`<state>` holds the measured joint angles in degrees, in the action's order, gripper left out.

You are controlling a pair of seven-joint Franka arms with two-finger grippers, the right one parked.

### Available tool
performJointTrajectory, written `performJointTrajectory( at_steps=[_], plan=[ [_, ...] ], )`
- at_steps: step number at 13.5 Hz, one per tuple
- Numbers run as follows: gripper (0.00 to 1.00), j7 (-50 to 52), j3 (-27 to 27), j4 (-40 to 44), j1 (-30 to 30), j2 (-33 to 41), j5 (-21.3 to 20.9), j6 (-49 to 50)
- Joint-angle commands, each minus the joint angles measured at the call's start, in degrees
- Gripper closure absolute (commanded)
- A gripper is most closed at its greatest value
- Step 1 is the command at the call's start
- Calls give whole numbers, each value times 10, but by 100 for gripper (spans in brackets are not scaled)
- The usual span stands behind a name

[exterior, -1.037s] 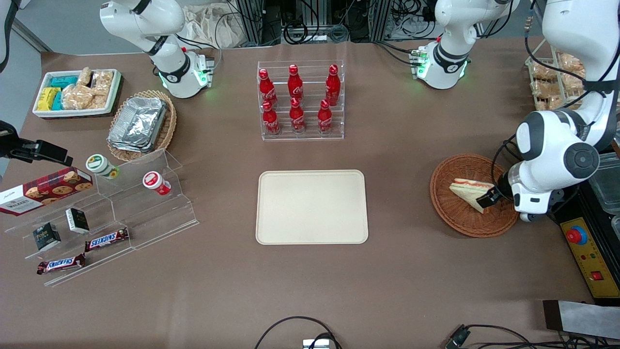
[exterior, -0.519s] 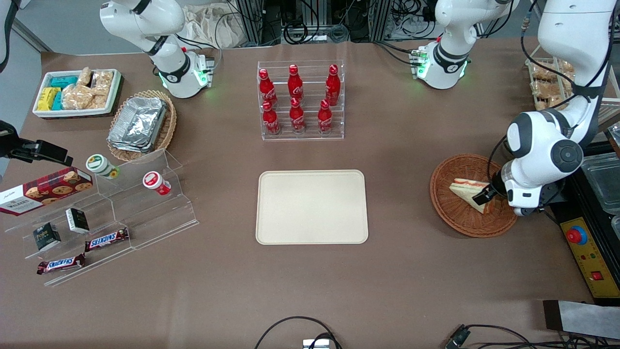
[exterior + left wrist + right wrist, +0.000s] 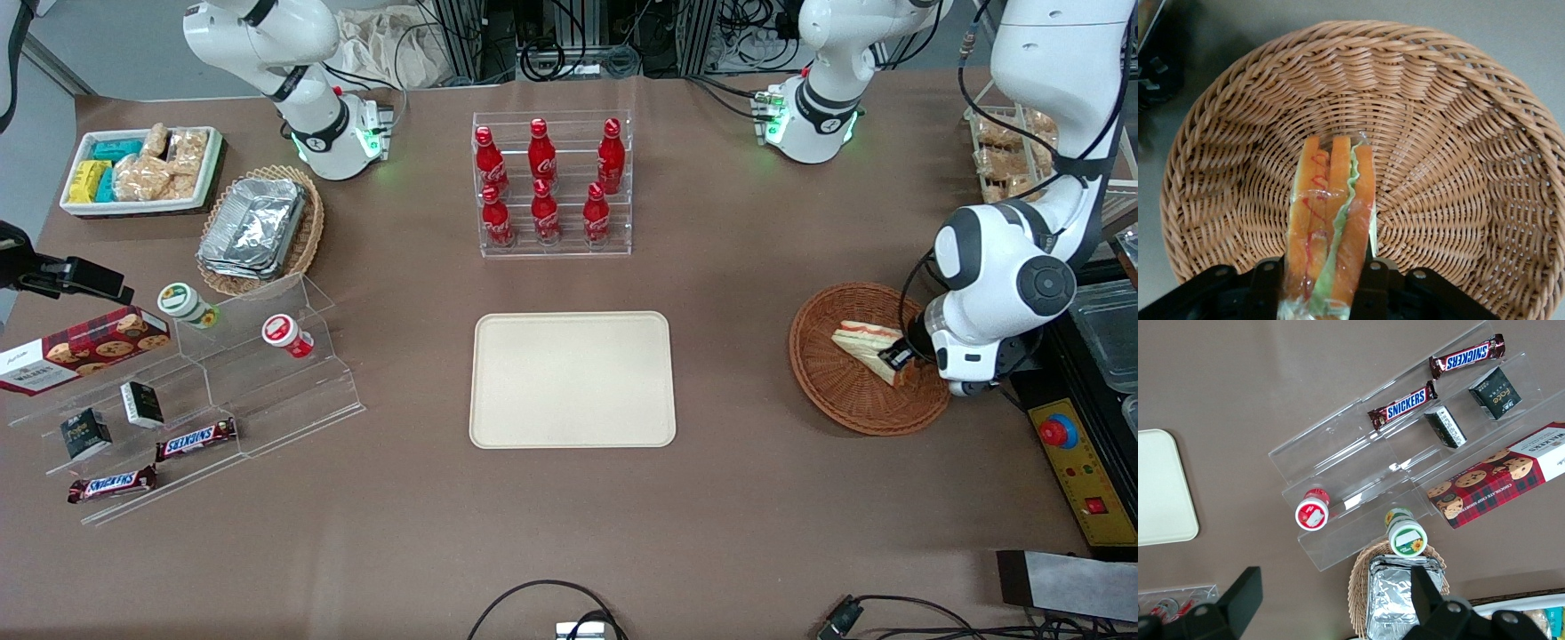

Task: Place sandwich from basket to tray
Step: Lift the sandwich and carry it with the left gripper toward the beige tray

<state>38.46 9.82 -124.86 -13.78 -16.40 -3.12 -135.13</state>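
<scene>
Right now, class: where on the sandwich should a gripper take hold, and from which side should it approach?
Grip the sandwich across its flat bread faces at the wide end, coming from above. It stands on edge in the basket, layers upward, so both faces are exposed. The gripper already straddles that end.

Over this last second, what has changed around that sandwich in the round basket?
The gripper has closed on the sandwich at its wide end, and the sandwich has shifted slightly. It is still inside the basket, not lifted out. The arm shifted slightly toward the sandwich. The basket and the tray stayed put.
</scene>
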Motion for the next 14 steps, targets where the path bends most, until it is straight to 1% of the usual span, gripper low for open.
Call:
performJointTrajectory(
  at_steps=[1, 3, 4, 6, 8, 10, 12, 13, 14],
  plan=[
    [100, -14, 3, 38, 2, 26, 0, 67],
    [100, -20, 6, 100, 8, 32, -2, 156],
    [100, -31, 14, 143, 9, 30, -2, 207],
    [100, -86, 27, 229, 9, 23, -3, 299],
    [100, -114, 50, 306, 11, 19, -2, 351],
    [100, -116, 69, 371, 24, 5, -5, 390],
    [100, -120, 69, 427, 62, -18, -5, 421],
    [100, -119, 69, 444, 94, -26, -7, 422],
    [100, -117, 69, 451, 131, -39, -18, 422]
  ],
)
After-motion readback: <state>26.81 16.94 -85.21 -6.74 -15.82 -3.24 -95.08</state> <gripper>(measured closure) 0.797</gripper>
